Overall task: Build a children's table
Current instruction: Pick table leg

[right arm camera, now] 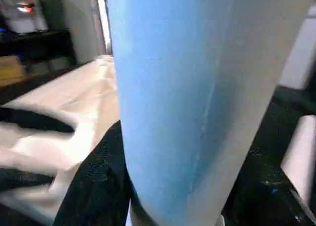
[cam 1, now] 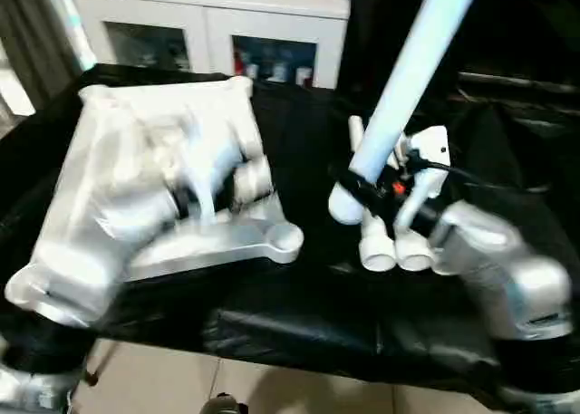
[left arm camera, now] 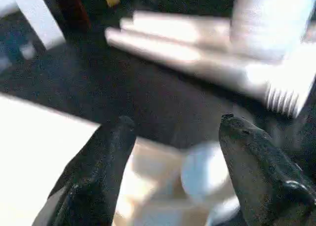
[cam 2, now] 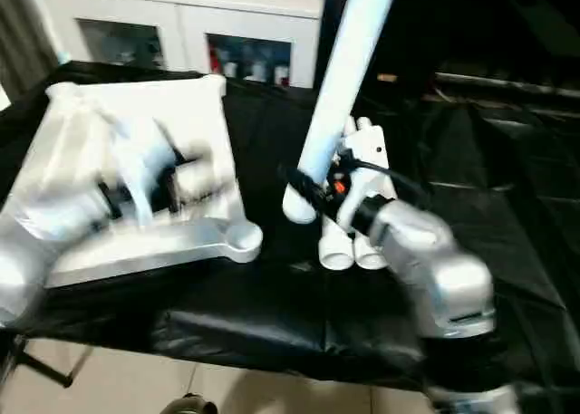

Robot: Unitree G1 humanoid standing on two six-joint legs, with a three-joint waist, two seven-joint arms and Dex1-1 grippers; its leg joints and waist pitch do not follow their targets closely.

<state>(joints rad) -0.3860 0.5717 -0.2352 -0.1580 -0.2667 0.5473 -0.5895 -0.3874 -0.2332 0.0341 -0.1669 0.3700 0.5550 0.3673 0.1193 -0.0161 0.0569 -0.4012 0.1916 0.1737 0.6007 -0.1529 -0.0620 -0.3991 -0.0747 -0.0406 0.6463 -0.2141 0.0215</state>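
Tabletop (cam 1: 145, 160) ribs seem blurred overhead; right gripper (cam 1: 367, 189) clasps leg (right arm camera: 197, 97)

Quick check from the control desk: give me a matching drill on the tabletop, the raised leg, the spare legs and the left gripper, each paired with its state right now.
Things:
1. tabletop
2. raised leg
3. spare legs
4. left gripper

States:
A. lying side by side on the black cloth
B. open, holding nothing
C. flat on the cloth, left side
D. clamped in the right gripper, tilted upward

Pairs: 1-C, 2-D, 3-A, 4-B
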